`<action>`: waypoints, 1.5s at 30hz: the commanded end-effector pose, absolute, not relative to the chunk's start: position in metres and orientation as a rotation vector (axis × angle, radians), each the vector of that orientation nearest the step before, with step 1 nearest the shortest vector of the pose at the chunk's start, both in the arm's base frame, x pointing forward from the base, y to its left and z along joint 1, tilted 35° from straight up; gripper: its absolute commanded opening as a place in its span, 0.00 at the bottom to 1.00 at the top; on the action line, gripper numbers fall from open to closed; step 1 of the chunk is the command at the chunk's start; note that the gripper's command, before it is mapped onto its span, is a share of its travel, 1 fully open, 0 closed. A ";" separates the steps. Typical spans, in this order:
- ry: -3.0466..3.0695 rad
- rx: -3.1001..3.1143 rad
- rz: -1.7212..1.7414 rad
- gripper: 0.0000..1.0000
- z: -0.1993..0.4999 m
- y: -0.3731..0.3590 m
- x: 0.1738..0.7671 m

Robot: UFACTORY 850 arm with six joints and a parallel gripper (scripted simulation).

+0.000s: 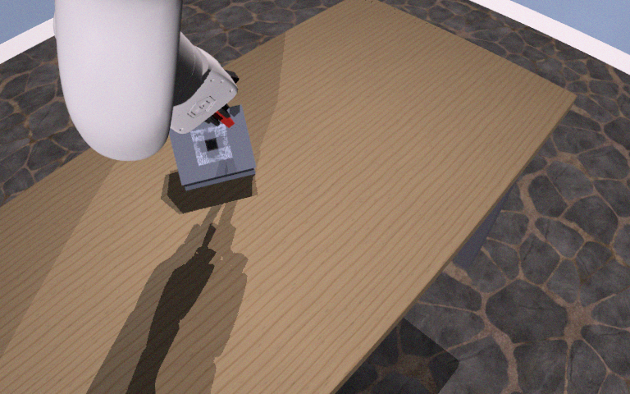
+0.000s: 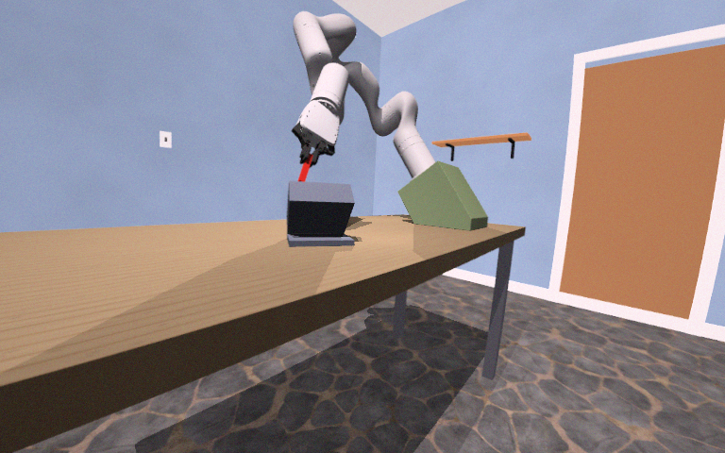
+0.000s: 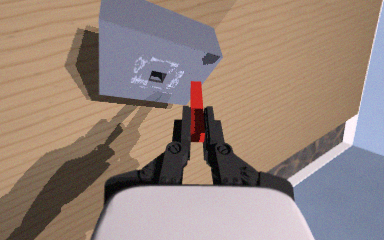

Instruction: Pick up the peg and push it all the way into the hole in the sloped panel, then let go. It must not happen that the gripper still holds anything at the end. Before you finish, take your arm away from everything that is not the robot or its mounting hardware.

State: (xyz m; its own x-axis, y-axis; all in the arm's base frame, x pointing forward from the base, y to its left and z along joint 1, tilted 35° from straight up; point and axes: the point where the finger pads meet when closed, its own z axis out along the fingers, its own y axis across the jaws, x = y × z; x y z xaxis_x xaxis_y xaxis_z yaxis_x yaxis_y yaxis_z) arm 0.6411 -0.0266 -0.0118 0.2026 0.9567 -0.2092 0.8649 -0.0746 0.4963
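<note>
My gripper (image 1: 217,118) (image 2: 315,155) (image 3: 196,117) is shut on a red peg (image 1: 225,121) (image 2: 305,172) (image 3: 197,94), which sticks out past the fingertips. A grey block (image 1: 239,144) (image 2: 319,213) (image 3: 125,50) stands on the wooden table (image 1: 372,139) (image 2: 160,267). Its sloped panel has a square dark hole (image 1: 211,144) (image 3: 158,76) inside a white scuffed frame. The peg is in the air just above the block's upper back edge, off to one side of the hole and outside it. In the wrist view its tip lies to the right of the hole.
The arm's green base (image 2: 441,200) sits at the table's far end. An orange wall shelf (image 2: 480,140) hangs behind it. The arm's large white link (image 1: 116,79) hides part of the table to the left of the block.
</note>
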 end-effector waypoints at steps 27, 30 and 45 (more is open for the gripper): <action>1.905 1.788 0.285 0.00 0.000 -0.026 0.648; 1.913 1.781 0.287 0.00 0.000 -0.026 0.648; 2.015 1.686 0.304 0.00 0.005 -0.026 0.648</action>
